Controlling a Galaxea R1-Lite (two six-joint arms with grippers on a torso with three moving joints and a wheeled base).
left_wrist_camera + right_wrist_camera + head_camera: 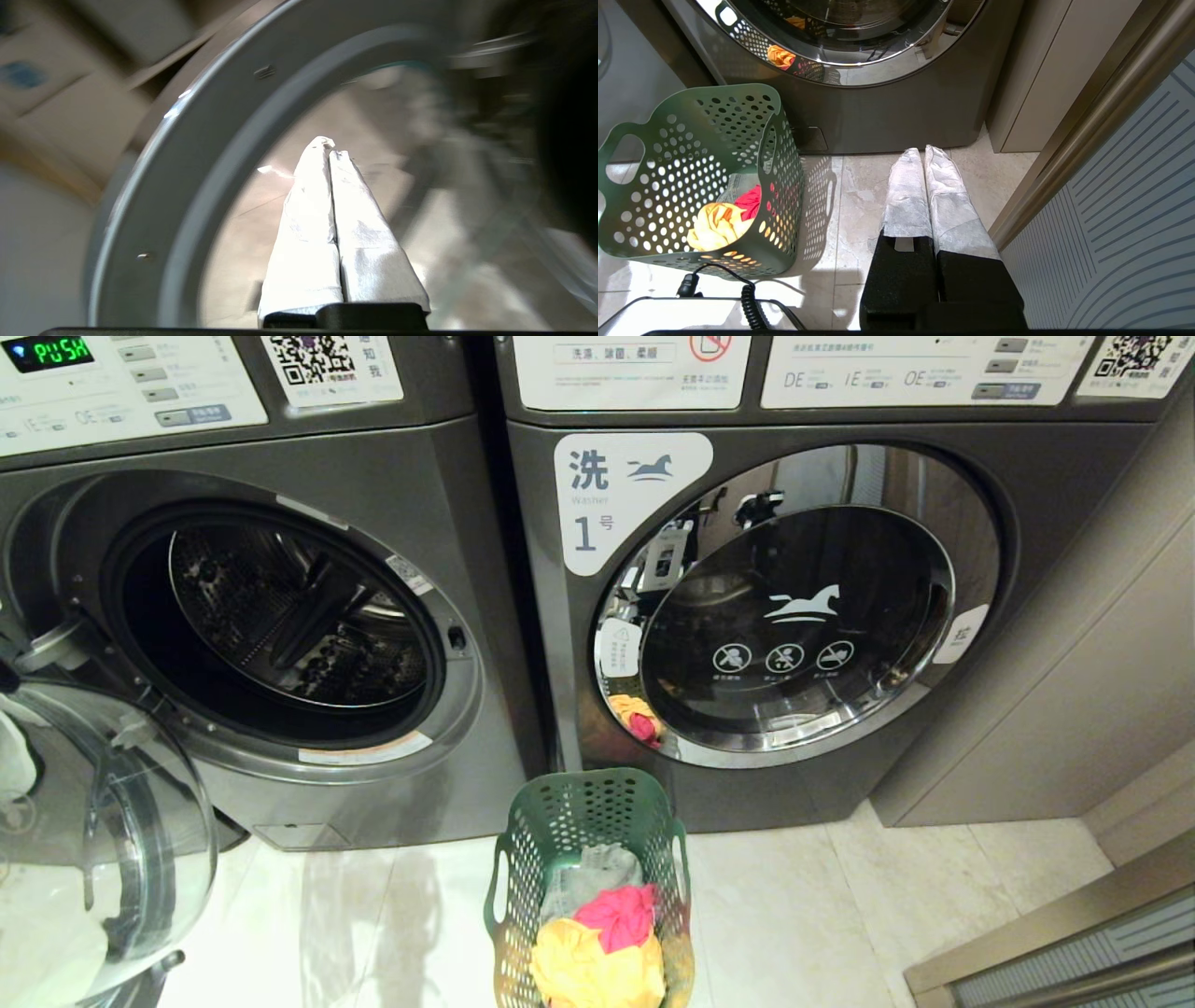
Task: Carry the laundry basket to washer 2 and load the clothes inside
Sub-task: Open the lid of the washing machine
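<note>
The green laundry basket [583, 812] stands on the floor in front of the seam between two washers. In it lie the clothes: yellow [597, 971], pink-red [621, 915] and grey [588, 873]. The left machine, washer 2 [448, 523], has its number label out of view. Its drum [299, 616] is bare and its glass door [103, 840] is swung open to the left. My left gripper [329, 147] is shut on nothing, close to that door's grey ring [187, 163]. My right gripper [923, 151] is shut, well above the floor to the right of the basket [691, 154].
The washer labelled 1 [616, 504] stands on the right with its door shut. A beige cabinet panel [1074, 691] and a ribbed sliding-door frame [1074, 933] close off the right side. A coiled black cable [747, 298] lies by my base, on the near side of the basket.
</note>
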